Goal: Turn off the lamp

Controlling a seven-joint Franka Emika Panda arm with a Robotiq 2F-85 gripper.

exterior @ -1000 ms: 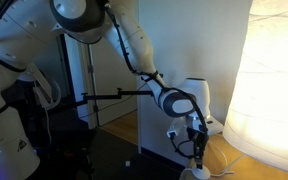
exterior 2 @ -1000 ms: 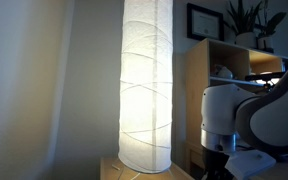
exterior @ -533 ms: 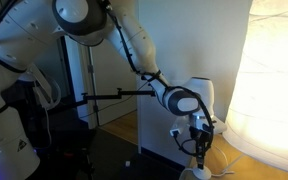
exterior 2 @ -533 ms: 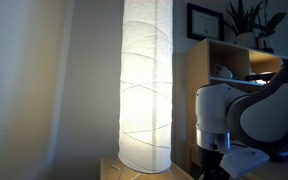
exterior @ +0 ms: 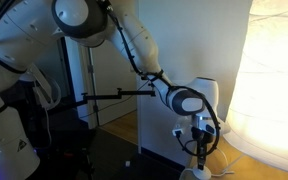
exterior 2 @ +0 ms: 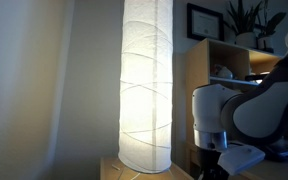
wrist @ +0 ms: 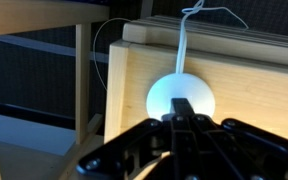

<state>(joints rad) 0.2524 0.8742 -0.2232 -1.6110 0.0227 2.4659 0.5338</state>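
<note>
Three views, and each hides a good part of the scene from us.

In an exterior view the lamp fills the right edge, glowing warm white. The frame cuts it off at the top and right, so we see only a slab of its crinkled shade. The left side is dark, and we make out little there beyond the white arm reaching across. The hand hangs low, pointing down, just above a round white button on the wooden tabletop. It is too small and dark here for us to tell how its fingers stand, or whether it touches the button.

In an exterior view the lamp stands upright in the middle, lit, with its top out of frame. The arm bulks at the right in front of a wooden shelf. The hand drops to the bottom edge, so we cannot read it there.

In the wrist view the lamp's shade is out of sight. The hand reaches in from the bottom, its two fingers pressed together with no gap, holding nothing. Their tips lie over the lower part of the button, which shines white on pale boards. Whether they press on it or hover just above, we cannot tell. A thin white cord runs from the button to the top edge, where it loops out of view.
</note>
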